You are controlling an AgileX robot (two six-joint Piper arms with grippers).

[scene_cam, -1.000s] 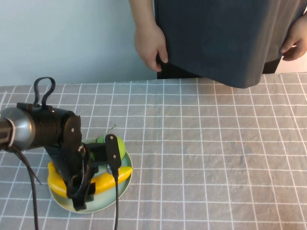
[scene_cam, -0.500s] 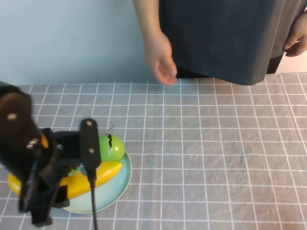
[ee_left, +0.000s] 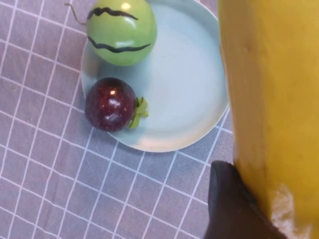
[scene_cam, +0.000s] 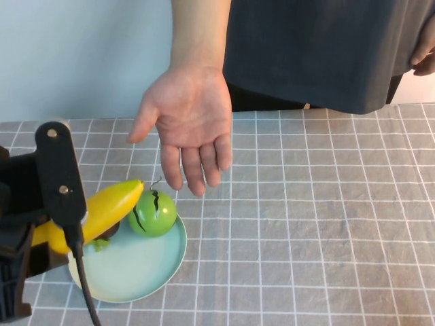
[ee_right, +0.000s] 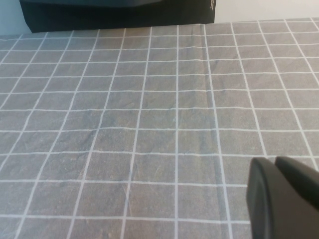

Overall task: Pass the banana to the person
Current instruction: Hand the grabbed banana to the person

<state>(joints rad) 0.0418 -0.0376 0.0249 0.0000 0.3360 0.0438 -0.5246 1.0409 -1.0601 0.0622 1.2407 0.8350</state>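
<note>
The yellow banana (scene_cam: 103,206) is clamped in my left gripper (ee_left: 276,211) and held above the light blue plate (scene_cam: 139,268), its tip pointing at the person. In the left wrist view the banana (ee_left: 269,89) fills one side, with one dark finger (ee_left: 229,209) pressed against it. The person (scene_cam: 319,47) stands at the table's far edge with an open hand (scene_cam: 190,125) stretched out, palm up, just beyond the banana's tip and not touching it. My right gripper (ee_right: 275,163) is shut and empty, low over the cloth; it does not show in the high view.
A round green striped fruit (scene_cam: 153,212) and a small dark purple fruit (ee_left: 109,103) lie on the plate. The table is covered by a grey checked cloth (scene_cam: 312,224). The person's other hand (scene_cam: 425,54) hangs at the far right.
My left gripper has lifted the banana off the plate and up towards the person. The person's hand has come forward over the table and opened palm up.
</note>
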